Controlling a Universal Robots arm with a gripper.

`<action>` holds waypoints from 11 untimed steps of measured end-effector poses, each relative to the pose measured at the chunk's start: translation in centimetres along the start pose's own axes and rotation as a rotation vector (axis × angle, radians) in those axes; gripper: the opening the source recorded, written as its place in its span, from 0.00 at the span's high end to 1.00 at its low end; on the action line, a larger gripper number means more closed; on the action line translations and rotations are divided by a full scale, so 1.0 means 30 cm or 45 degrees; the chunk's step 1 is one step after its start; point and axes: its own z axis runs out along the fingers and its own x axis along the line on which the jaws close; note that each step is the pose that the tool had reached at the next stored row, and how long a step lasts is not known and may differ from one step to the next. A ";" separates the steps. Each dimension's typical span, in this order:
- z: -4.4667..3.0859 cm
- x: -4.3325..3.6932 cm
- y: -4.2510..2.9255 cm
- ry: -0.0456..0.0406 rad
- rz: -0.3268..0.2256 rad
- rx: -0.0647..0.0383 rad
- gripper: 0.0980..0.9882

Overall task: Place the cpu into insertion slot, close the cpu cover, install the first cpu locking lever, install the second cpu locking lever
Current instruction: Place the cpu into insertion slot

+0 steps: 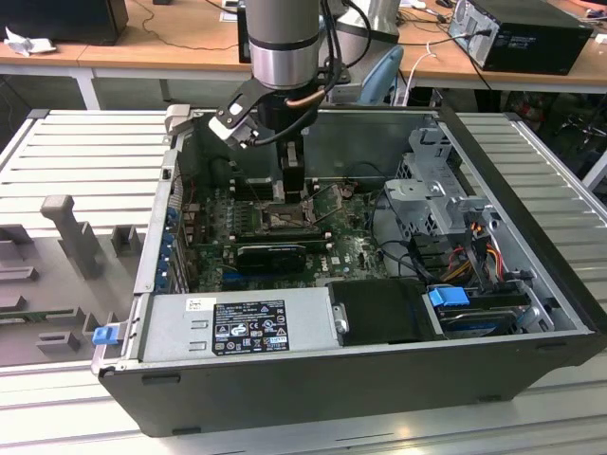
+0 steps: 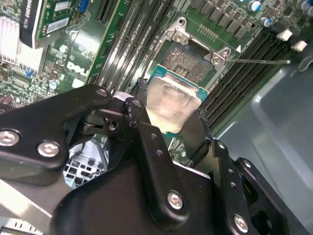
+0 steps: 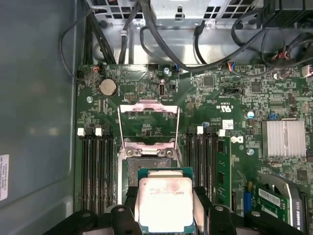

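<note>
- The worktop (image 1: 76, 142) is ribbed pale metal and carries the case.
- The case (image 1: 332, 389) is a dark sheet-steel box lying open. Its walls stand close round the arm, so the descent is best kept straight down, with no sideways swing.
- The board (image 3: 220, 98) is glossy green and studded with small parts. Long black memory slots flank the socket and should go untouched.
- The jaws are clenched on the cpu, black fingers on two opposite edges. The hold should stay on the edges alone until the chip lies flat.
- The cover (image 3: 161, 110) is a thin silvery frame, swung up and open, leaving the way free.
- The slot (image 3: 146, 164) is a square dark bed with a bright metal rim. Its contacts look fine and easily bent, so the chip should be lowered level, without sliding or pressing.
- The cpu (image 3: 165, 203) is flat and square, with a dull silver lid on a green-edged base. It hangs over one side of the slot, unseated; whether it touches I cannot tell. Its edges should be squared to the rim first.
- A lever (image 2: 259, 61), probably: a thin wire rod standing out beside the socket.
</note>
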 end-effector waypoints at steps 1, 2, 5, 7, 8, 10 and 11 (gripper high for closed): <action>0.002 0.000 0.000 0.000 0.000 0.000 0.52; 0.003 0.000 0.000 0.000 0.000 0.000 0.52; 0.032 0.000 0.000 0.000 0.000 0.000 0.52; 0.048 0.000 -0.001 0.000 0.000 0.000 0.52; 0.054 0.001 -0.002 0.000 0.000 0.000 0.52; 0.066 0.002 -0.002 0.000 0.000 0.000 0.52; 0.072 0.002 -0.003 0.000 0.000 0.000 0.52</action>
